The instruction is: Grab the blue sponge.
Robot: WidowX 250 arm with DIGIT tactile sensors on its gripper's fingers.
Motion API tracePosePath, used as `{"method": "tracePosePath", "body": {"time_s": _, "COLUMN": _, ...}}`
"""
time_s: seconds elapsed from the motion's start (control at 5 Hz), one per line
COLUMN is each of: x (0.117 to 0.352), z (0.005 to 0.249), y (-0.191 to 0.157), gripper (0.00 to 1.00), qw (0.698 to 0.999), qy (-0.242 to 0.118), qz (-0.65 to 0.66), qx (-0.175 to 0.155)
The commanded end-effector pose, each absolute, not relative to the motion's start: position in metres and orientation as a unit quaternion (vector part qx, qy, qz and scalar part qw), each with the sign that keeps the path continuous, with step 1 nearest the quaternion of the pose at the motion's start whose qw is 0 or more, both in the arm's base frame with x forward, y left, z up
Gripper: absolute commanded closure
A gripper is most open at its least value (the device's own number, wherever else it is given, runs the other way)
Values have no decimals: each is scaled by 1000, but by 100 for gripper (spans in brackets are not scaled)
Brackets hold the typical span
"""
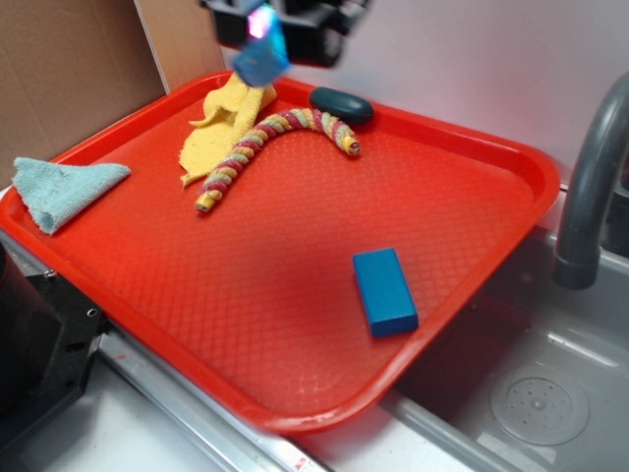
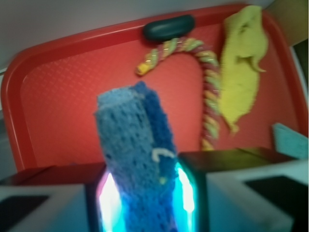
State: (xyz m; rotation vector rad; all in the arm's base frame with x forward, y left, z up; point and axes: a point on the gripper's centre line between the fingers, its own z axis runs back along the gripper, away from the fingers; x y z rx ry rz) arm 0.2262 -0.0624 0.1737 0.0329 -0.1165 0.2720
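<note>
I had the hand (image 2: pixel 145 193) pinching the blue sponge (image 2: pixel 137 154) up over the far end of the red tray (image 1: pixel 472 256), sink (image 1: pixel 550 393) off right.

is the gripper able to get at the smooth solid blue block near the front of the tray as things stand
Probably not yet. The way to the smooth solid-blue rectangular block looks free on the red plastic tray, but the gripper has its jaws shut on the porous light-blue sponge, raised above the tray's far side.
</note>
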Motion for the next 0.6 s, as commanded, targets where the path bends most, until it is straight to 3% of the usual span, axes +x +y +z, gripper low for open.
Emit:
{"method": "tracePosePath", "body": {"time_s": 0.0, "x": 183, "z": 208, "y": -43, "gripper": 100, "qw": 977, "qy": -81, "qz": 196, "qx": -26}}
{"method": "tracePosePath", "body": {"time_s": 0.4, "x": 164, "z": 209, "y": -47, "gripper": 100, "qw": 975, "qy": -58, "qz": 214, "qx": -15}}
